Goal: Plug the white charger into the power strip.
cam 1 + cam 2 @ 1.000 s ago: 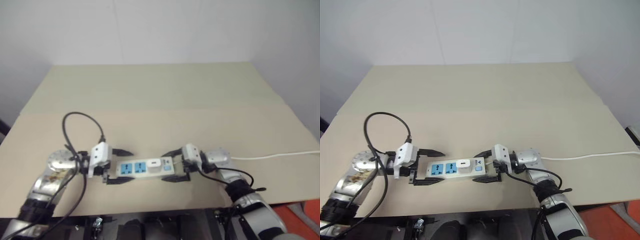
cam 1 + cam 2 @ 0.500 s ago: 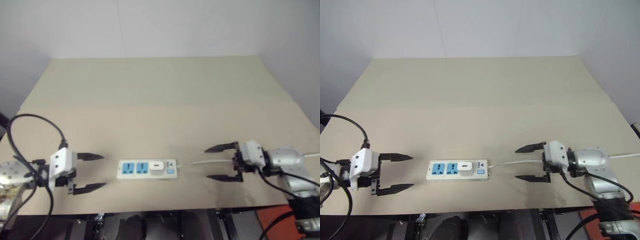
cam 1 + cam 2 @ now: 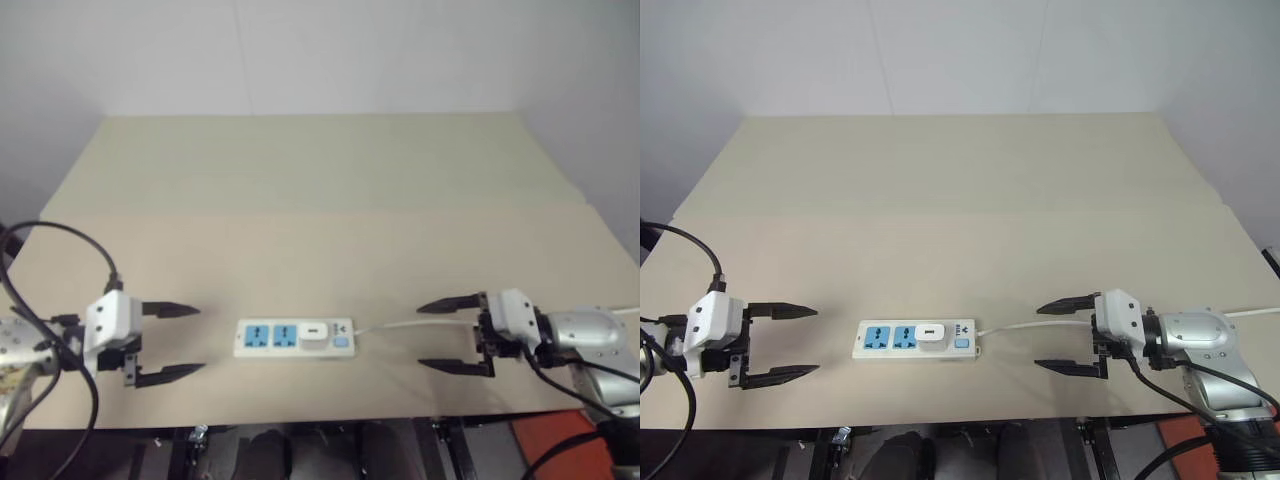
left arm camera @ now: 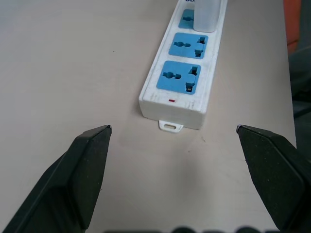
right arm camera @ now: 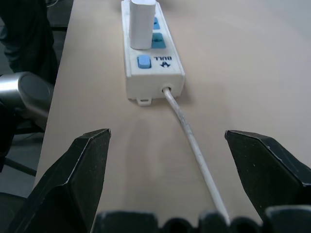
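White hands [image 3: 768, 343], black fingers [image 3: 780, 310]

We see the charger [image 3: 930, 332] sitting in the power strip [image 3: 916, 339] (cord end), grippers flanking, well apart.

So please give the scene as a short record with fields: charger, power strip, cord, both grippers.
charger: white charger sits plugged in the socket nearest the switch
power strip: power strip flat on the table, two blue sockets free
cord: cord runs toward the right gripper
left gripper: left gripper open, apart from the strip
right gripper: right gripper open, holding nothing
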Available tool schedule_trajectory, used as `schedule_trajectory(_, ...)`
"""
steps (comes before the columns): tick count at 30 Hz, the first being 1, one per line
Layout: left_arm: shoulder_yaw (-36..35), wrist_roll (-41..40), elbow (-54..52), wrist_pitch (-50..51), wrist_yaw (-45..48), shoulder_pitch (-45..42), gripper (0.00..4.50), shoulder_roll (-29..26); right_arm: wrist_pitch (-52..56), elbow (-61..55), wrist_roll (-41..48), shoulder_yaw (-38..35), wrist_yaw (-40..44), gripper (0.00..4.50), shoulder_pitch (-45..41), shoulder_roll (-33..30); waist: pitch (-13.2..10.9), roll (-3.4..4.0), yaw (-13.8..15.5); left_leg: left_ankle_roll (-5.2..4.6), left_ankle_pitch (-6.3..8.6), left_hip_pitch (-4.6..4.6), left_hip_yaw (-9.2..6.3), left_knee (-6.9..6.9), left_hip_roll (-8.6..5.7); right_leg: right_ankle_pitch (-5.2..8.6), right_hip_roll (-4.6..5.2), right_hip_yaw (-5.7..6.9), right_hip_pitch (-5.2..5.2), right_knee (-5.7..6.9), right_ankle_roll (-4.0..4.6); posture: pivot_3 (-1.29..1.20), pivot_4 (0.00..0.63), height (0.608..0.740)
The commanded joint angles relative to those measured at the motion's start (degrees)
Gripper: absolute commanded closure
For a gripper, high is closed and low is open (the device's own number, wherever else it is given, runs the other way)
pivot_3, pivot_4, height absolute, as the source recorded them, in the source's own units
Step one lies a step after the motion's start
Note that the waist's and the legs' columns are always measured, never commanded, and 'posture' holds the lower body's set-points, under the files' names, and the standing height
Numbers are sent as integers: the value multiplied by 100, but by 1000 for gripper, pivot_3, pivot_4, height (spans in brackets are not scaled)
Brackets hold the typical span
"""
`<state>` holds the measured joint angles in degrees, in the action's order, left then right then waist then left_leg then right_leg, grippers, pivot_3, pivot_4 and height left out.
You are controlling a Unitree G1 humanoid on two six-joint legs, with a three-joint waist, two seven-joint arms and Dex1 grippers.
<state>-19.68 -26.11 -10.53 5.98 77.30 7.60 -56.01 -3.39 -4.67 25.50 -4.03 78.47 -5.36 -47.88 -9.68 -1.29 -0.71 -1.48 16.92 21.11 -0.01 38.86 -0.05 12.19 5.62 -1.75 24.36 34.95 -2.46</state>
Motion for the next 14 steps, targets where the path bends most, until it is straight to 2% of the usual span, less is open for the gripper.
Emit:
schedule_trajectory(1,-18,25,241,-182,94,-112,0,-46,132,-420,201,-316,-173,75,166,-61,0,0,0,0,0,0,0,0,0,0,0,0,0,1,0,0,150,740)
schedule_trajectory(9,383,142,654,-275,159,-548,0,-13,150,-677,207,-374,-400,75,515,75,0,-1,1,0,0,-2,1,7,-1,-1,-1,-1,-4,6,-1,0,150,740)
schedule_trajectory(14,367,158,948,-376,314,-767,0,-128,157,-909,169,-367,-633,75,596,184,0,-1,-1,0,0,-1,1,8,0,-1,-4,-1,-4,6,-1,0,150,740)
